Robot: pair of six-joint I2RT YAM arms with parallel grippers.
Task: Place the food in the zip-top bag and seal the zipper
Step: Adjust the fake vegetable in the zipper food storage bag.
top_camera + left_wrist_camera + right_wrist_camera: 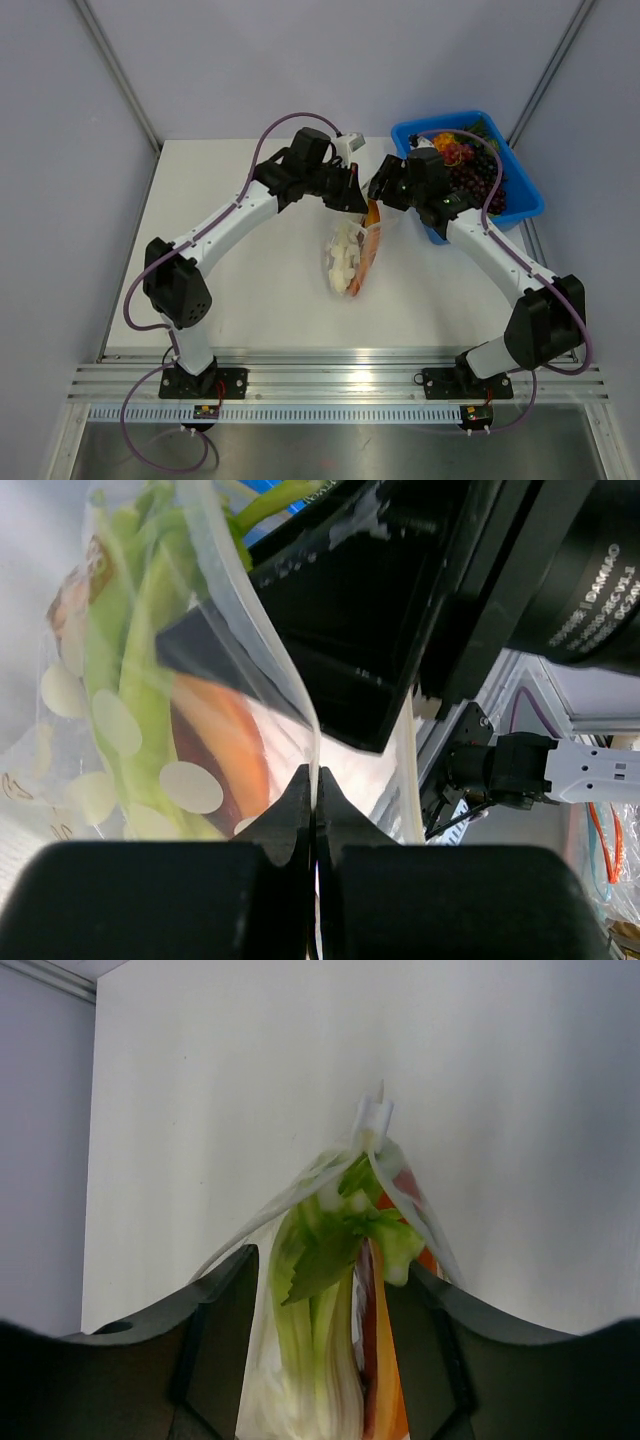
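The clear dotted zip-top bag (338, 272) hangs over mid-table from my left gripper with its mouth up at the grippers. Inside it are the white-stalked leek (346, 252) and the orange and dark red piece (368, 250). My left gripper (357, 197) is shut on the bag's mouth edge; in the left wrist view its jaws (315, 780) pinch the pale zipper strip (288, 675), with the leek's leaves (125, 670) and the orange piece (225, 735) behind the plastic. My right gripper (379, 192) is open. In its wrist view the gripper (328, 1265) straddles the bag mouth, leek (320, 1310) and orange piece (385, 1380).
A blue bin (524, 205) stands at the back right, holding dark grapes (480, 180) and other produce, close behind my right arm. The two grippers are almost touching above the bag. The bag's mouth edges meet at a small white tab (373, 1118).
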